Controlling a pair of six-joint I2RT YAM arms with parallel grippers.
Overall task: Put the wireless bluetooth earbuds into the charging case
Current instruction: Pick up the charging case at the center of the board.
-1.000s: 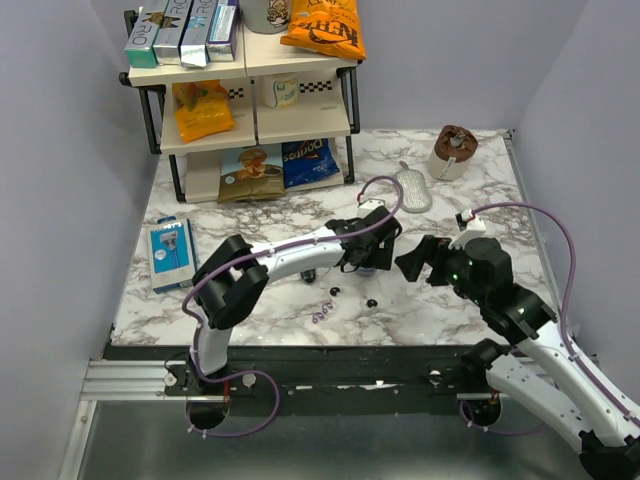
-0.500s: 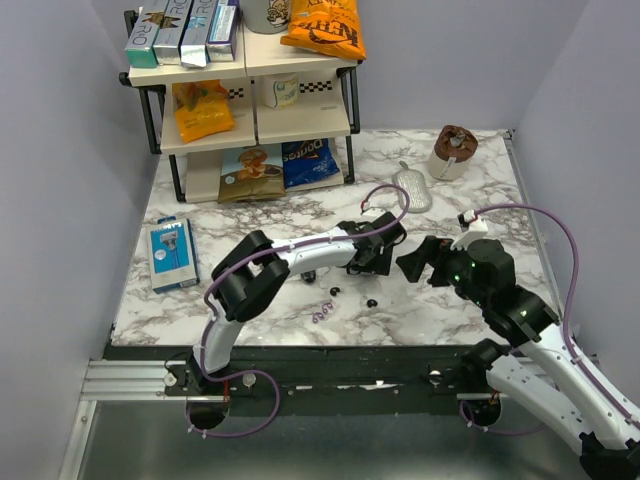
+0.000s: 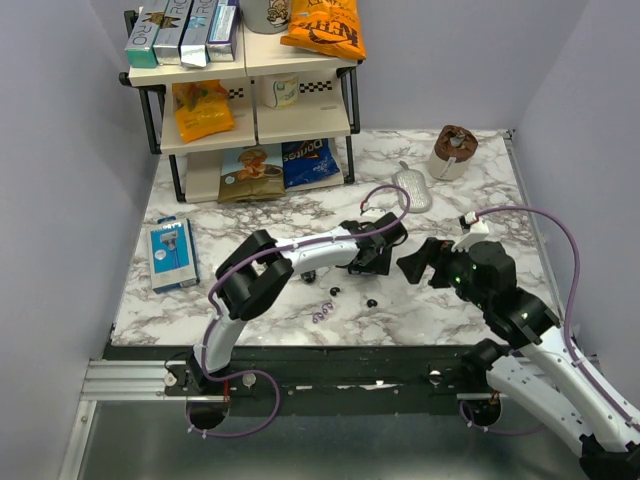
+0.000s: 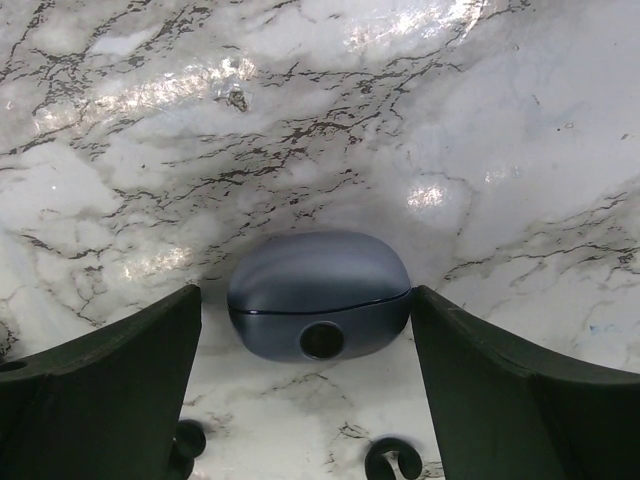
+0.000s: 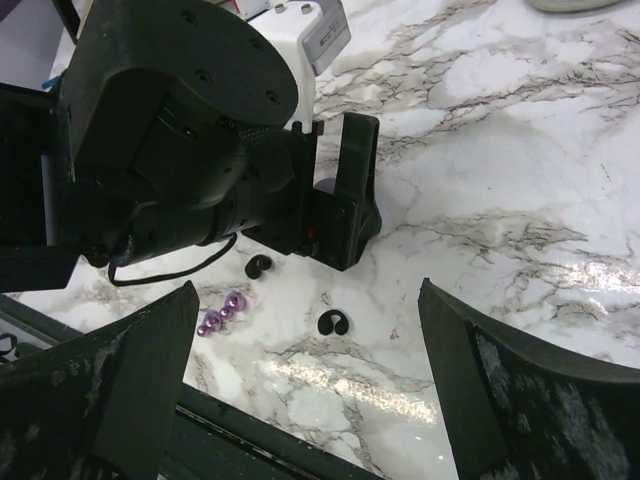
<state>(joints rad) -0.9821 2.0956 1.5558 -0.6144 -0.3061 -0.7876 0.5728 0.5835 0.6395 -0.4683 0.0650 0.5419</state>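
On the marble table my left gripper sits low with its jaws wide apart, and my right gripper hangs beside it, wide open too. Only my left wrist camera shows the charging case, lid shut, between the left fingers. My right wrist camera shows both earbuds lying on the table, outside the case, near some purple bits

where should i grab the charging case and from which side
Grip the charging case by its two rounded ends, likely low, under the seam, coming from the side with the round dark spot. It lies flat and shut, long axis across the open left gripper, whose fingers flank those ends.
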